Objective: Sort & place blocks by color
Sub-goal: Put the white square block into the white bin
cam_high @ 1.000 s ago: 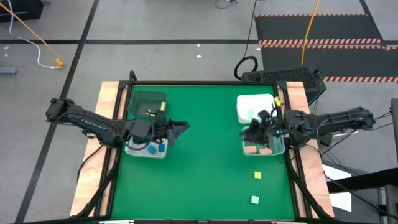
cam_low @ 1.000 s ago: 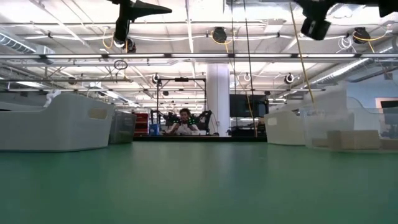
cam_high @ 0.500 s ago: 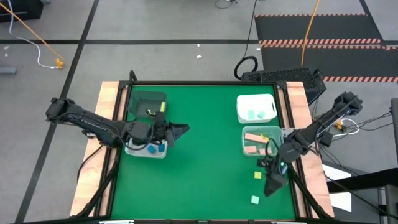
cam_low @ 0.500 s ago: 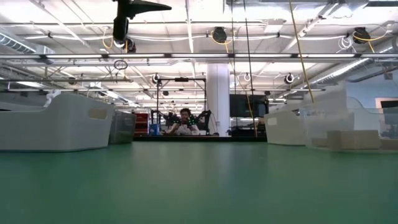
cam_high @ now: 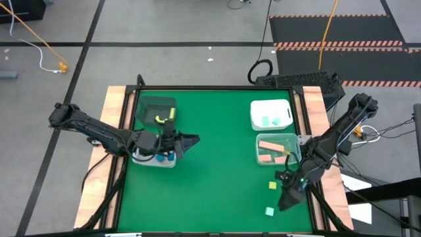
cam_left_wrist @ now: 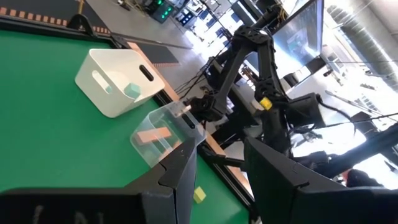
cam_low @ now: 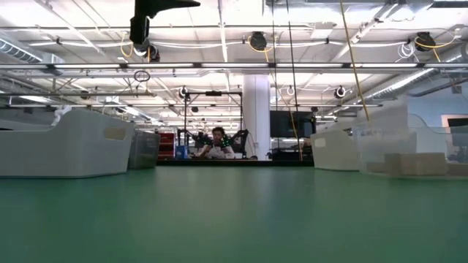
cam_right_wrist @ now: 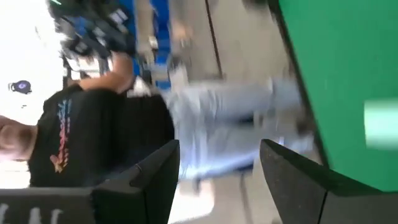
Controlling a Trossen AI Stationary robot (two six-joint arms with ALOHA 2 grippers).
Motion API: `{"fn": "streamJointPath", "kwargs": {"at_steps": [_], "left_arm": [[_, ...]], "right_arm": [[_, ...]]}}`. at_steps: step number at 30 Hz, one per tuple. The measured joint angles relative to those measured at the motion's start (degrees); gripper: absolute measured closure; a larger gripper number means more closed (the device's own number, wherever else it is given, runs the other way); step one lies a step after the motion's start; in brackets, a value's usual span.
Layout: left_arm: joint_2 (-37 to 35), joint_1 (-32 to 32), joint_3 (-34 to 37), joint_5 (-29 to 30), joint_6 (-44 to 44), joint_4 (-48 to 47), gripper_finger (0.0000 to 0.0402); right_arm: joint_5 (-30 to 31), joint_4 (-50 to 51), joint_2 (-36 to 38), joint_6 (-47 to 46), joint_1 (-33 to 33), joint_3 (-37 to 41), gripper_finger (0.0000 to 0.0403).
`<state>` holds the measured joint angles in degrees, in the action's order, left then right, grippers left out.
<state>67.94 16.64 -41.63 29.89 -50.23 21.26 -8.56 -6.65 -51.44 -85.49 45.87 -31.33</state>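
Observation:
In the high view, a yellow block point(cam_high: 272, 185) and a mint-green block point(cam_high: 269, 211) lie on the green mat near its right near corner. My right gripper point(cam_high: 284, 203) hovers open just right of them, pointing toward the near edge. Its wrist view shows the mint-green block point(cam_right_wrist: 380, 124) blurred on the mat and nothing between the fingers point(cam_right_wrist: 217, 168). My left gripper point(cam_high: 192, 139) is open and empty, held high beside the left clear bin point(cam_high: 152, 158), which holds blue blocks point(cam_high: 162, 157). The left gripper point(cam_left_wrist: 221, 180) looks across at the yellow block point(cam_left_wrist: 199, 195).
A dark bin point(cam_high: 156, 110) holds yellow blocks. A white bin point(cam_high: 271, 114) holds mint-green ones. The right clear bin point(cam_high: 277, 149) holds salmon-pink bars. The middle of the mat point(cam_high: 217, 164) is bare. A person in a black shirt point(cam_right_wrist: 87, 143) stands beyond the table's near edge.
My right arm has swung from above the right clear bin toward the near edge and now hangs beside the yellow and mint-green blocks. Most of that travel came in the first half second. The blocks on the mat have stayed put.

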Motion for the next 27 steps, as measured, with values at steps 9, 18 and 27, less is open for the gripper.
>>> {"fn": "streamJointPath", "kwargs": {"at_steps": [9,18,27], "left_arm": [[0.00,0.00,0.00,0.01,-2.81,-0.02,0.0266],[0.00,0.15,0.00,0.02,-5.84,-0.02,0.0266],[-0.02,0.59,0.00,0.07,-7.59,0.02,0.0266]], "right_arm": [[10.23,-8.88,4.01,18.24,-1.24,0.00,0.0188],[7.94,-7.14,5.18,28.24,-1.30,-3.21,0.0188],[7.08,13.00,3.78,47.05,-1.29,-15.50,0.0188]]}}
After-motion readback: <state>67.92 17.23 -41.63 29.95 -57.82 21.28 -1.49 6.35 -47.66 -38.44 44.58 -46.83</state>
